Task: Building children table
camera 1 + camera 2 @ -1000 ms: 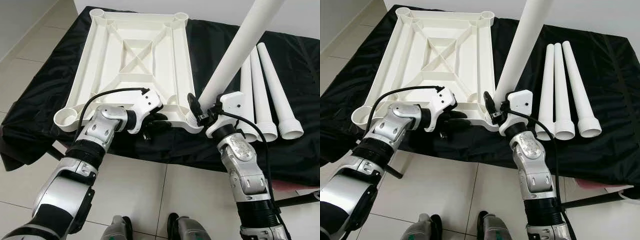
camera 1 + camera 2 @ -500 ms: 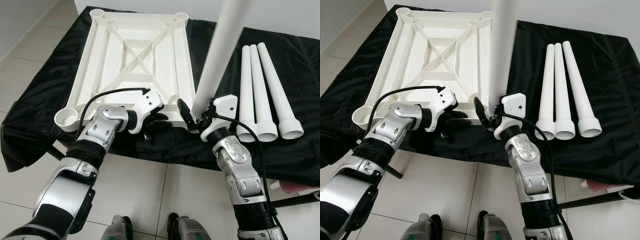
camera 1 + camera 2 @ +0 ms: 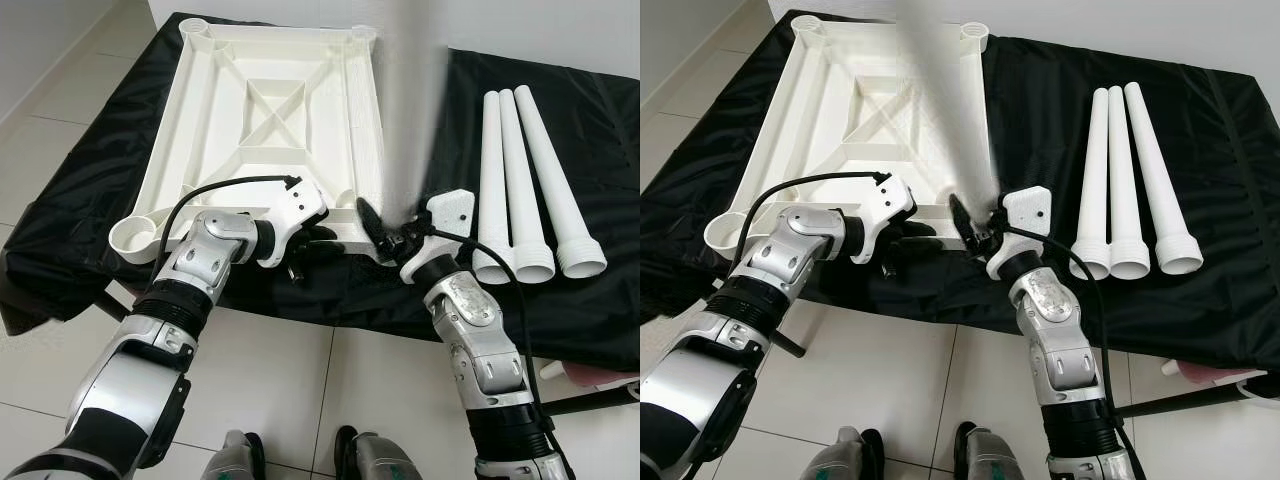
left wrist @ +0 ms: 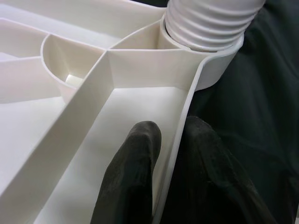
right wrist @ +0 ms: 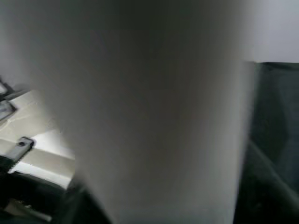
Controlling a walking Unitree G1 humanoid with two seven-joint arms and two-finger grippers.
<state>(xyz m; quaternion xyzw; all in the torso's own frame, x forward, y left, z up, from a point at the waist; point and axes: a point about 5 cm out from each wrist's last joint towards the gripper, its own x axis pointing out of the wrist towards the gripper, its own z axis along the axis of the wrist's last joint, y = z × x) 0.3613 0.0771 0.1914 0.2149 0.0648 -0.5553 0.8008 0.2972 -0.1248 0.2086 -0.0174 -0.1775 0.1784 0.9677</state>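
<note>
A white plastic tabletop (image 3: 265, 110) lies upside down on a black cloth (image 3: 110, 180), its ribs facing up. My left gripper (image 3: 315, 245) is shut on the tabletop's near rim, one finger (image 4: 135, 177) inside the wall and one outside. My right gripper (image 3: 385, 232) is shut on the base of a white table leg (image 3: 410, 110) that stands nearly upright and is blurred. The leg's threaded end (image 4: 210, 23) sits in the near right corner socket. In the right wrist view the leg (image 5: 154, 116) is very close.
Three spare white legs (image 3: 520, 180) lie side by side on the cloth to the right. An open corner socket (image 3: 135, 240) is at the near left. Pale floor tiles (image 3: 300, 390) lie before the cloth's front edge.
The leg has swung from leaning far right to nearly upright. My right gripper has shifted slightly left with it. The left gripper holds the rim as before.
</note>
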